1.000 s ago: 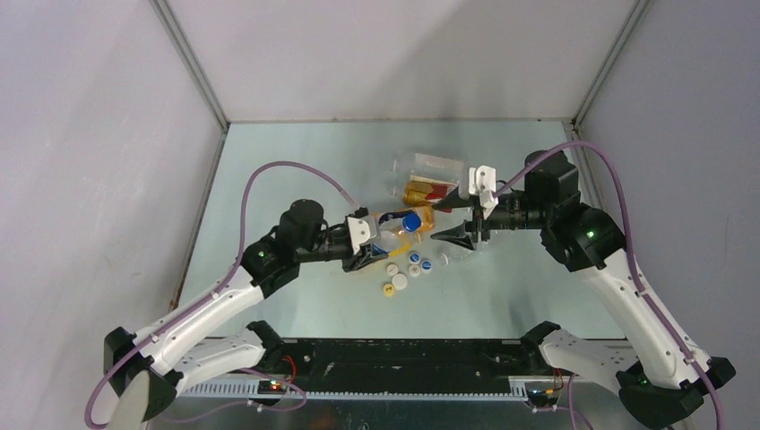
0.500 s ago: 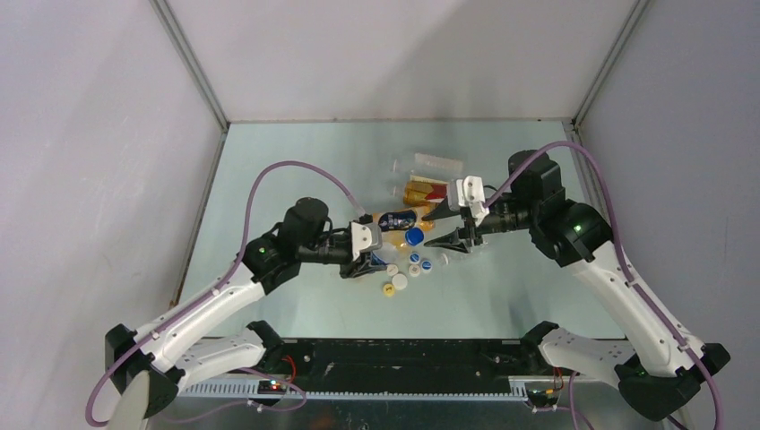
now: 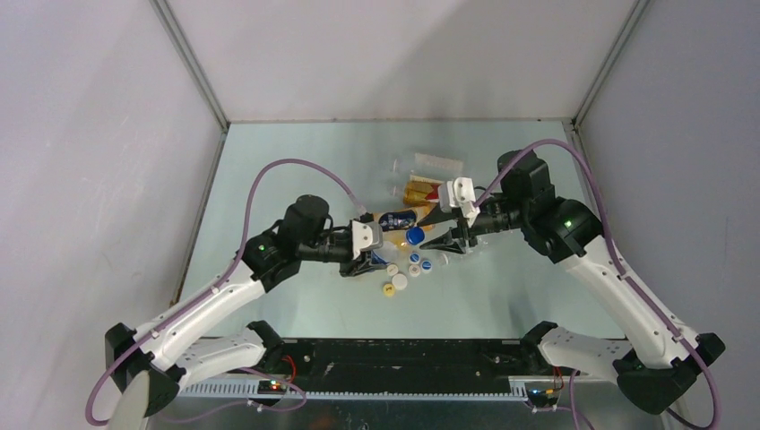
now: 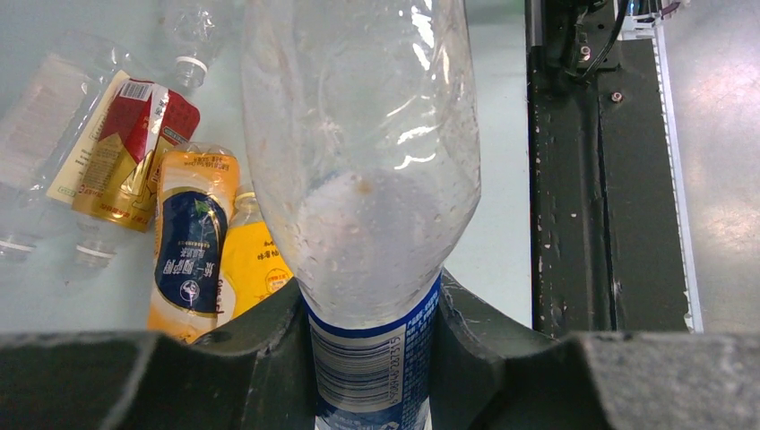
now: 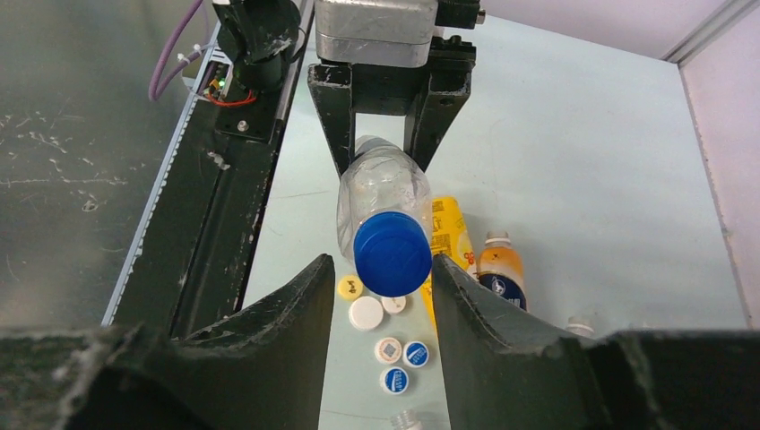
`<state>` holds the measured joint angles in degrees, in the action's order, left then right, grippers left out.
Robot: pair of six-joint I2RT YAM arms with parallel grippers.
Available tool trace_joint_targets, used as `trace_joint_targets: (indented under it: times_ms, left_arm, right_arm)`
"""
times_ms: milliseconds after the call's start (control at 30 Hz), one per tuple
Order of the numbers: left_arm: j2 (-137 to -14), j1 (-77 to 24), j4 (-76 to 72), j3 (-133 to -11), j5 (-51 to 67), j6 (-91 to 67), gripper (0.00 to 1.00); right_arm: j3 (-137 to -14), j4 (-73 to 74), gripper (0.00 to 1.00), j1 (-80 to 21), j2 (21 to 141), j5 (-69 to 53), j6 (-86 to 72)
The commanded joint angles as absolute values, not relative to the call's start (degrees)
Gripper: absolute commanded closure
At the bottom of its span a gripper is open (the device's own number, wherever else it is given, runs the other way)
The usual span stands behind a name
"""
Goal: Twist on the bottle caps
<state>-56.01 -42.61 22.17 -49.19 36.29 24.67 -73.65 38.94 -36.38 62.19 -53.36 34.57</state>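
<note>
My left gripper (image 4: 370,305) is shut on a clear bottle with a blue label (image 4: 363,179) and holds it tilted above the table, neck pointing up and right. In the top view the left gripper (image 3: 375,253) is left of centre. A blue cap (image 5: 392,253) sits on the bottle's neck and also shows in the top view (image 3: 415,236). My right gripper (image 5: 384,262) is open and faces the cap end-on, a finger on each side of it. The cap lies close to the right finger, with a gap on the left. In the top view the right gripper (image 3: 436,229) is just right of the cap.
Loose caps lie on the table below the bottle: yellow (image 5: 349,287), white (image 5: 366,313), blue-and-white (image 5: 415,353). An orange bottle with a dark-blue label (image 4: 191,255), an orange-yellow one (image 4: 251,260) and a gold-and-red one (image 4: 121,152) lie behind. Clear bottles (image 3: 435,163) lie farther back.
My right gripper has moved left, up to the blue cap. My left gripper has shifted the bottle slightly nearer.
</note>
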Motion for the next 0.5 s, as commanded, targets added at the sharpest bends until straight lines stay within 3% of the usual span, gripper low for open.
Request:
trace_joint_targets:
  times_ms: [0,467]
  left_arm:
    - [-56.28,-42.67,21.80,-52.03,37.84,26.41,0.91]
    - [-57.21,-43.51,22.37,-53.98,35.87,27.46,0.91]
  right_arm:
    - [-73.83,39.05,0.55,-36.88,62.72,-53.23,35.17]
    - [-74.98,40.81,0.65,-37.22,64.12,-52.02,33.68]
